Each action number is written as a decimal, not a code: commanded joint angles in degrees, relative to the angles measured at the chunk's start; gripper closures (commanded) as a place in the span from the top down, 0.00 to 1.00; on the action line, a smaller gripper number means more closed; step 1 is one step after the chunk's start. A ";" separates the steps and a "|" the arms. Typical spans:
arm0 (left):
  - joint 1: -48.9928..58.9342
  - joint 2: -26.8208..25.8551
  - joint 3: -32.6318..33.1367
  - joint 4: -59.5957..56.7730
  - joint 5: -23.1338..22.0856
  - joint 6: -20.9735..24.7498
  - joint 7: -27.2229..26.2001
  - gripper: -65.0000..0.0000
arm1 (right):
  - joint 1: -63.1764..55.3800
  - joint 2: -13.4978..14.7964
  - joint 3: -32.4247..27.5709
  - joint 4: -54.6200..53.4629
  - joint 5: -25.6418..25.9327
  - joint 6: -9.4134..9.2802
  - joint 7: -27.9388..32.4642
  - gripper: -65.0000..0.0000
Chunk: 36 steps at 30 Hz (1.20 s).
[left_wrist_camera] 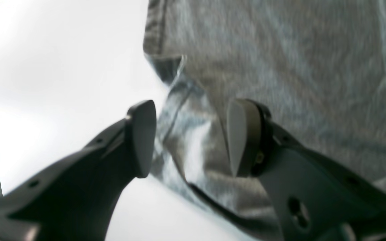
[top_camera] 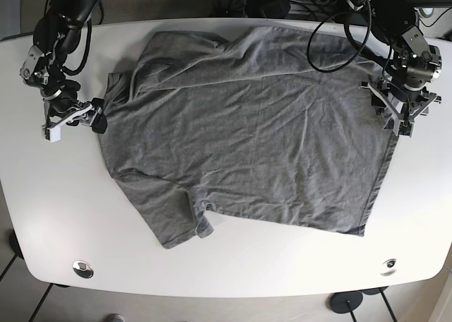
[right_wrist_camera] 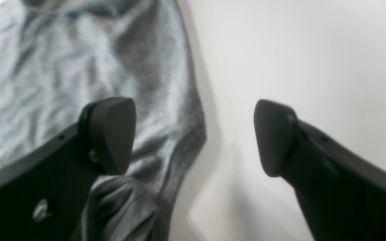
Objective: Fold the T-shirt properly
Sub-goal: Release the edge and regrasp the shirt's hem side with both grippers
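A: Base shows the whole T-shirt (top_camera: 247, 131) spread flat on the counter (top_camera: 42, 216), wrist views only edges.
B: Left pincer (left_wrist_camera: 191, 139) released, well above the shirt; right pincer (right_wrist_camera: 194, 137) released over the shirt's edge.

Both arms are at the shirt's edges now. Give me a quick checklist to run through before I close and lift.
1. Grey cotton T-shirt lies spread on the white table: ok, though wrinkled.
2. Left hand open: ok.
3. Shirt edge between the left hand's fingers: not ok, the hand is still well above the cloth.
4. Right hand open: ok.
5. Cloth between the right hand's fingers: not ok, one finger is over the shirt and the gap is mostly bare table.
6. Sleeve lying flat: cannot tell.
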 commanded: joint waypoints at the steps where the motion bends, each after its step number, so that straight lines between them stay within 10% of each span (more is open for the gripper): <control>1: -2.17 -1.31 0.67 -0.42 -0.23 -0.03 -0.84 0.50 | 2.14 1.09 0.24 -2.05 0.82 0.56 1.28 0.80; 12: -13.60 -5.27 3.40 -14.49 -0.32 16.80 -1.10 0.69 | 3.19 -1.63 -4.59 -6.27 1.17 0.56 0.31 0.78; 18: -24.67 -12.39 3.40 -35.06 -0.32 19.61 -10.86 0.69 | 3.54 -2.86 -6.53 -6.62 0.91 0.56 0.66 0.41; 21: -30.83 -16.52 6.30 -50.27 -0.32 19.61 -19.65 0.69 | 4.69 -3.04 -6.61 -6.71 0.73 0.56 0.75 0.04; 28: -39.53 -21.97 13.42 -79.10 -0.40 23.04 -38.46 0.69 | 4.60 -1.81 -6.61 -6.27 0.99 0.56 0.66 0.03; 36: -41.20 -21.79 13.51 -86.84 -0.75 22.78 -43.39 0.69 | 4.42 -1.72 -6.61 -6.27 1.17 0.56 0.66 0.03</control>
